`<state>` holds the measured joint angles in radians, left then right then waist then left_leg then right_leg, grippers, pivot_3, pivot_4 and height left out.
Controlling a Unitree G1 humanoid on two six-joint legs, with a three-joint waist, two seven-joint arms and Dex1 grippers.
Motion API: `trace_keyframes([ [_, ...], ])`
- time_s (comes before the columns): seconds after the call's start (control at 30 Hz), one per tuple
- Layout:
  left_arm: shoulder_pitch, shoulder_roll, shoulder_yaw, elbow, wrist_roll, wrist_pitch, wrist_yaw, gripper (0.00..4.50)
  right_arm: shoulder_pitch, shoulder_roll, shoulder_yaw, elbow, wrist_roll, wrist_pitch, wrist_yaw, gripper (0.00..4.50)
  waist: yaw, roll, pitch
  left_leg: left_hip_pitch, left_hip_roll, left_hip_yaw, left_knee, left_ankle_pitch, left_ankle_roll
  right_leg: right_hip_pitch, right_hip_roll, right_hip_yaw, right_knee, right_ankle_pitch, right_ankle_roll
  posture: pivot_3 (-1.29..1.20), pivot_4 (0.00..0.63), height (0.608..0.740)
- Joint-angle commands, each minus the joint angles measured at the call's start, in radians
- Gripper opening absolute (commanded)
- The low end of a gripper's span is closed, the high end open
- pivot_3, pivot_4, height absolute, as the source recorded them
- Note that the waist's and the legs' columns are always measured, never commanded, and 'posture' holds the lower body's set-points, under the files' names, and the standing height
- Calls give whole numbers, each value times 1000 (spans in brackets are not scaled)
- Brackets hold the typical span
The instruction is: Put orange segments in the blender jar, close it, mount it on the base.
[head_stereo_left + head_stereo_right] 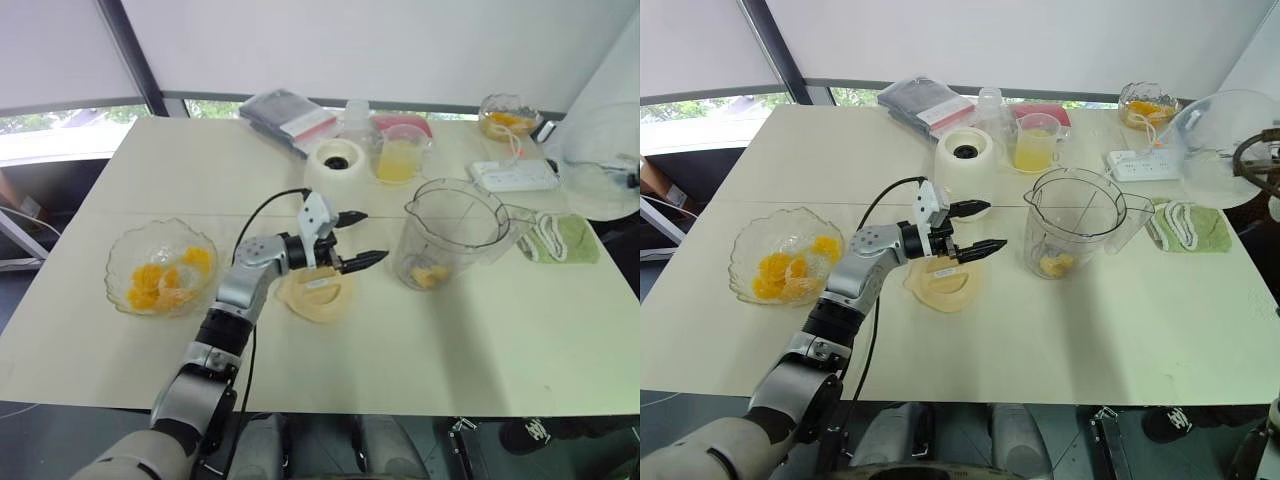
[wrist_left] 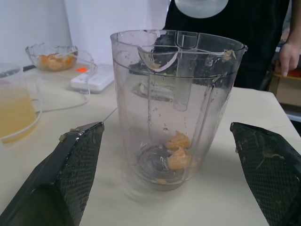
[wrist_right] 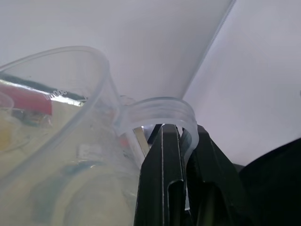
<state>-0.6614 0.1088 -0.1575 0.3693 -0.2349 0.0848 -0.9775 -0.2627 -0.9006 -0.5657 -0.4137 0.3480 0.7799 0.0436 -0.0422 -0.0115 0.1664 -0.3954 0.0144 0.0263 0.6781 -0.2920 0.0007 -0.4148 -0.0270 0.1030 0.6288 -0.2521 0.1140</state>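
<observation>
Segments (image 2: 178,149) lie at the bottom of the jar (image 1: 455,235), two or three orange wedges by the blades; the jar stands upright and uncovered on the surface (image 1: 500,340), right of centre. More segments fill the scalloped bowl (image 1: 160,266) at the left, and another glass bowl (image 1: 508,116) at the far right corner also holds orange pieces. A cup (image 1: 400,152) of yellow juice stands just beside the base (image 1: 336,165), which sits behind the jar, well apart from it. The cream lid (image 1: 318,293) lies flat under the left gripper (image 1: 358,238), whose fingers are spread wide and empty, pointing at the jar. The right gripper (image 3: 181,141) is clenched on the handle of a clear jug (image 1: 1215,150), held up at the right edge.
</observation>
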Motion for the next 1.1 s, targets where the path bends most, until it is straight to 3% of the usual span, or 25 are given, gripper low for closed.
trace_keyframes([
  [0.03,1,-7,10,-44,-14,-40,10,4500,-31,-53,-1,-64,-51,-34,34,43,0,0,0,0,0,0,0,0,0,0,0,0,0,0,0,0,150,740],
  [0.4,-11,-38,25,10,-16,-126,45,4500,-54,-110,84,-74,-147,-65,148,43,3,0,0,-12,0,0,1,0,0,-12,0,0,1,2,3,0,150,740],
  [1.1,1,-47,21,-5,-25,-115,60,4500,-5,-193,194,-60,-378,-251,330,43,7,0,0,-12,-2,-1,2,0,0,-13,0,-1,1,2,4,0,150,740],
])
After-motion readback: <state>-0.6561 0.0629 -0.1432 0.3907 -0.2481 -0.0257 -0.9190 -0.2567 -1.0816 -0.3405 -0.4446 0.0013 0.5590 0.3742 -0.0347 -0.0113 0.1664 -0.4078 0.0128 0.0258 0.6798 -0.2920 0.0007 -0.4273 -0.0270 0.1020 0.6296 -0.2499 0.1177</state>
